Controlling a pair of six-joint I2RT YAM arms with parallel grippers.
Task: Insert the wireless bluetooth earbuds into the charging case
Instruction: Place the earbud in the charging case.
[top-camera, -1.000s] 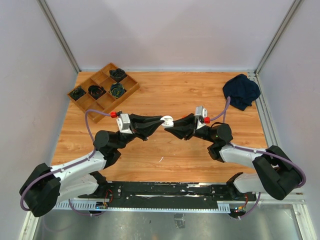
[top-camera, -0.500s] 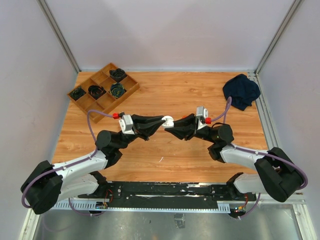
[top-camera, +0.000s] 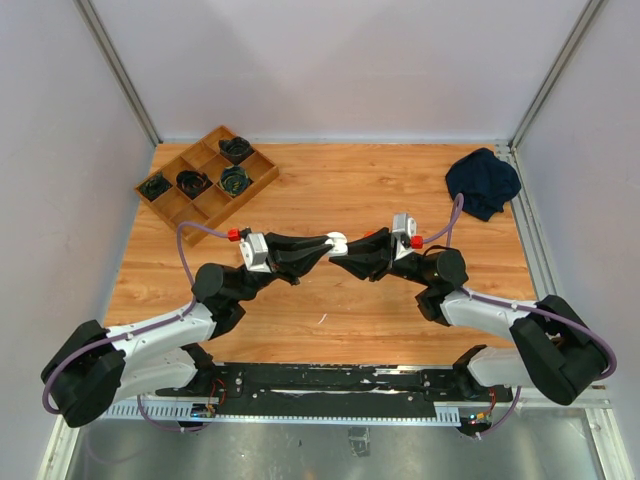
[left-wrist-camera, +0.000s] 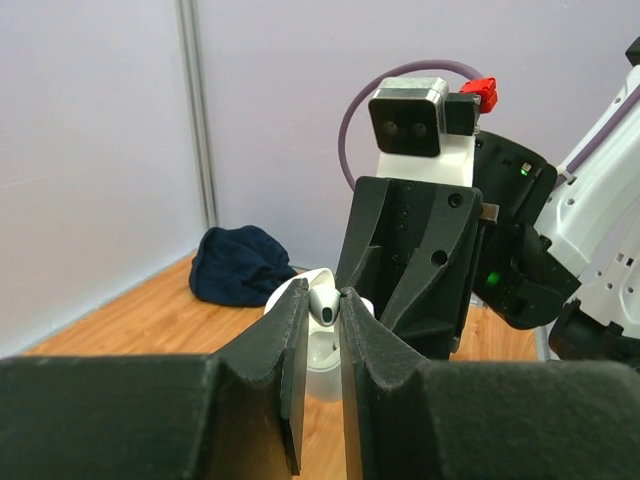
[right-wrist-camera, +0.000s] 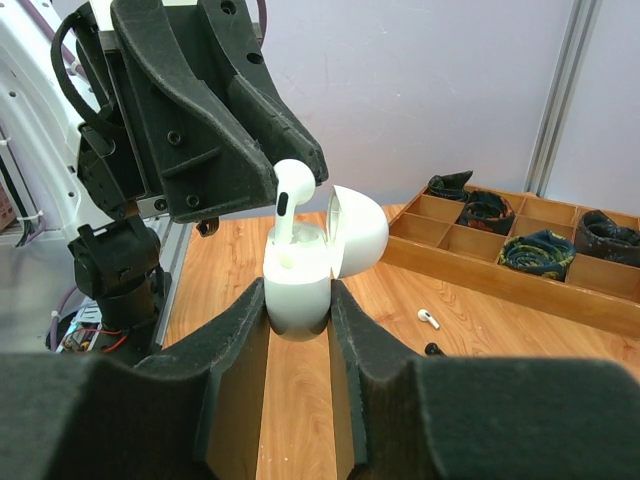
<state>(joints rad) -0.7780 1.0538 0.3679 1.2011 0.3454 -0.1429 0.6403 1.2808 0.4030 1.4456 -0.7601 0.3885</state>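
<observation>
Slowly, over the last second, I am easing the left arm in toward the right one. Its wrist is sliding a little toward the middle of the table (top-camera: 350, 190) while the right arm is barely shifting. The left gripper (left-wrist-camera: 321, 305) is pinching a white earbud (right-wrist-camera: 288, 195) between its closed fingers. The right gripper (right-wrist-camera: 298, 312) is clamping the white case (right-wrist-camera: 300, 278) with the lid (right-wrist-camera: 358, 235) flipped open. I am judging that the stem is entering its slot, but the head is standing well above the rim — so it is lined up, not seated. The tight spot is the lid, which is standing just beside the earbud and the left fingertip, so I am thinking of a straight push down rather than any sideways drift. Around the two grippers I am seeing plenty of room: the wooden tray (top-camera: 262, 180) and the dark cloth (top-camera: 483, 182) are lying well apart at the far corners. A second earbud (right-wrist-camera: 428, 318) is waiting on the boards nearby — it is not yet picked up.
</observation>
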